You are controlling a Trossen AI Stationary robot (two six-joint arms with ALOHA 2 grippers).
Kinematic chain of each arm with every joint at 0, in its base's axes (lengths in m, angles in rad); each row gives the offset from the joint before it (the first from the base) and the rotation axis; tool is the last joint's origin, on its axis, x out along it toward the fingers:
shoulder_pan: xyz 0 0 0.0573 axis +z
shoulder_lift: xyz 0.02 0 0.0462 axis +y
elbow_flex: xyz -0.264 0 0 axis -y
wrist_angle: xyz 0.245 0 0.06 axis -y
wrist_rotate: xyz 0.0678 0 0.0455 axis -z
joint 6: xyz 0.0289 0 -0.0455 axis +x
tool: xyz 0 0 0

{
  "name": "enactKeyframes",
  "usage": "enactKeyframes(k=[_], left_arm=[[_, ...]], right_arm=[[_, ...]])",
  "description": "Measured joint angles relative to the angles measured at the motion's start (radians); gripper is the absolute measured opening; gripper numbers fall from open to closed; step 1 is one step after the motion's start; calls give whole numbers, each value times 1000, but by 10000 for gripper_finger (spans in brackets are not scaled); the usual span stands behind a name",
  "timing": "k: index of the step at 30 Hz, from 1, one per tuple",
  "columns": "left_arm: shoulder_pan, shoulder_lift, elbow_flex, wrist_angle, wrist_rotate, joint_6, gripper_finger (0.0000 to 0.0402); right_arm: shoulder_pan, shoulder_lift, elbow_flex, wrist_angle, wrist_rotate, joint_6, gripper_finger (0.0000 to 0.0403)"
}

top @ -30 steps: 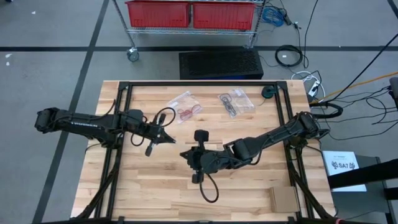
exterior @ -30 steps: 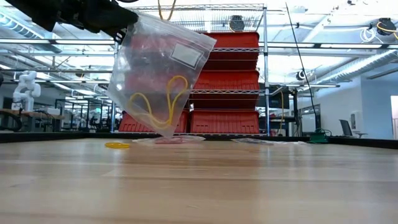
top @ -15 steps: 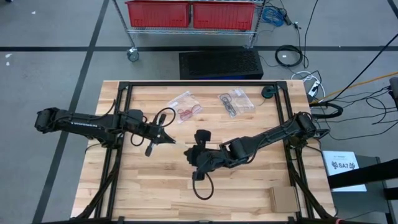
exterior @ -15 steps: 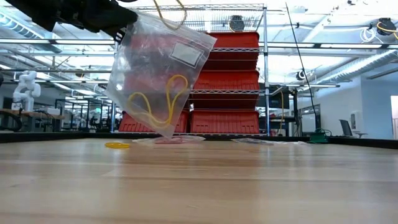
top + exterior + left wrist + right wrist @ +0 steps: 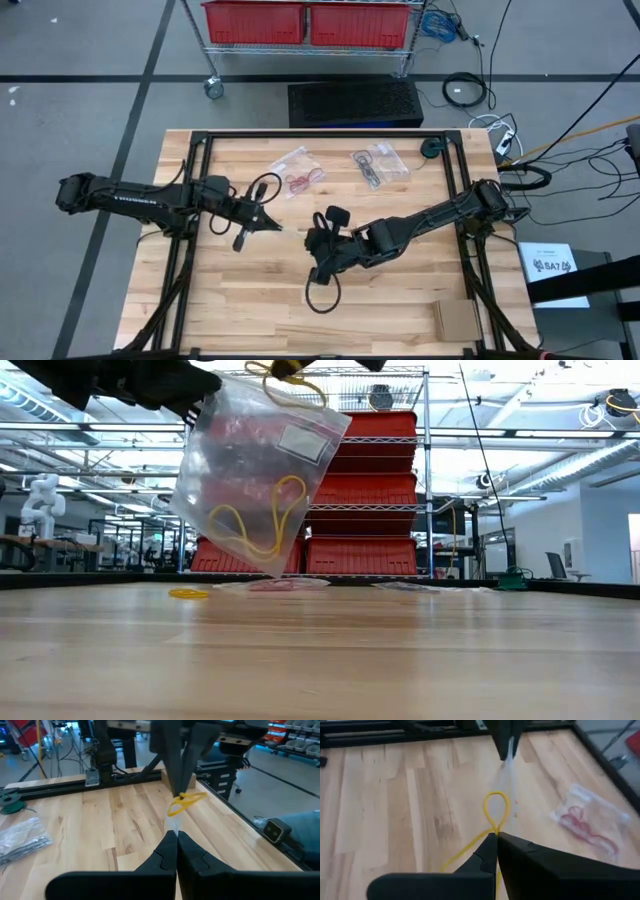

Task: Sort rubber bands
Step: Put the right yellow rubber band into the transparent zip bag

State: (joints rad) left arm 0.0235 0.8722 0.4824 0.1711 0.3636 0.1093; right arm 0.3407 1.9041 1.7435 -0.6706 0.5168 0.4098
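Looking down from the high view, the left gripper [image 5: 270, 225] was pinched tight on the lip of a clear bag [image 5: 255, 480] so that it hung open-side up, while the right gripper [image 5: 312, 240] sat just beside that bag, fully closed on a yellow rubber band [image 5: 496, 812], probably to feed it in. In the low view the bag hung clear of the table [image 5: 400, 660], yellow bands [image 5: 262, 520] already in its bottom and the held band at its mouth. Both wrist views showed each gripper's fingers pressed together, the band just beside the bag's lip, a bag of red bands [image 5: 587, 825] farther off.
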Motion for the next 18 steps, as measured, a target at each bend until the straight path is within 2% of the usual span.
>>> enactKeyframes(k=[7,18], left_arm=[[-7,0,0,-1,2,0,1],[-19,0,0,-1,2,1,1]], right_arm=[[-39,5,0,2,-54,76,0],[-49,5,0,14,-105,102,0]])
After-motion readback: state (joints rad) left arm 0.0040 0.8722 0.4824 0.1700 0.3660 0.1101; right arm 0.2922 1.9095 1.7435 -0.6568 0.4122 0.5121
